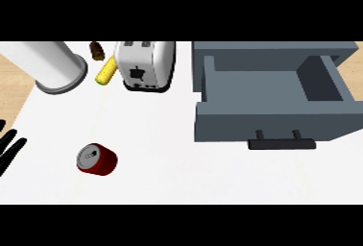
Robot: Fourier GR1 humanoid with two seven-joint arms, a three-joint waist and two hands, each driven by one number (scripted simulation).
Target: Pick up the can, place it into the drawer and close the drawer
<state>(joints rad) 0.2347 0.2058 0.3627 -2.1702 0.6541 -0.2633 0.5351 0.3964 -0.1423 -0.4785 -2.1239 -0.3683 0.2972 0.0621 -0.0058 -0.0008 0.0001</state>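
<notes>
Red, with a silver lid and pull tab turned toward the viewer, the can stands on the white worktop in the lower left part of the head view, tilted slightly so its top faces up and left; nothing touches it. Just to its left, at the view's left edge, the black fingers of the left hand show, straight and spread, released and holding nothing, apart from the can. The right hand does not show. Well to the right of the can sits the grey drawer, pulled open toward the viewer, its inside bare and its front panel carrying a dark bar handle on two short posts. The drawer extends from a grey cabinet body at the upper right. Up from the can, along the far side of the worktop, a white toaster stands with its two slots facing up and a dark lever on its near face. Just beside the toaster's left side lies a yellow corn cob, angled, and a small brown item sits just behind the cob; what it is cannot be told. Farther left stands a big white cylinder on a grey base, leaning toward the upper left of the view. Beyond the worktop's left edge a strip of light wood floor shows.
</notes>
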